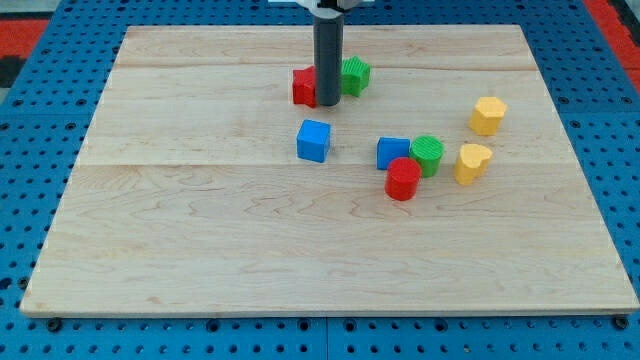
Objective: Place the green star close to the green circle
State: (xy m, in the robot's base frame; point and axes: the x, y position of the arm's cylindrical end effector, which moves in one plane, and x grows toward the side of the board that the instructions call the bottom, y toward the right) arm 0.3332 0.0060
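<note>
In the camera view, a pale wooden desk (200,250) lies on a blue pegboard (40,120). My tip (327,104) comes down from the view's top as a dark rod and ends near the desk's top middle, in the narrow space between two blocks. There is no gripper on this arm, so nothing is clenched or released; the rod simply stands upright with its end on the wood. The red block (303,87) sits just to the view's left of my tip, partly hidden by the rod, and appears to touch it; its shape is hard to make out. The green star (354,76) sits just to the view's right of my tip, also partly behind the rod, close enough that I cannot tell whether they touch. The green circle (427,154) lies well apart from the star, lower and further toward the view's right. It touches a blue block (392,152) on its left side, and a red cylinder (403,179) stands just below and between the two, against them. A blue cube (313,140) sits alone below my tip, near the middle of the desk. Toward the view's right, a yellow block (488,115) lies above and a second yellow block (472,163) lies just right of the green circle, apart from it.
</note>
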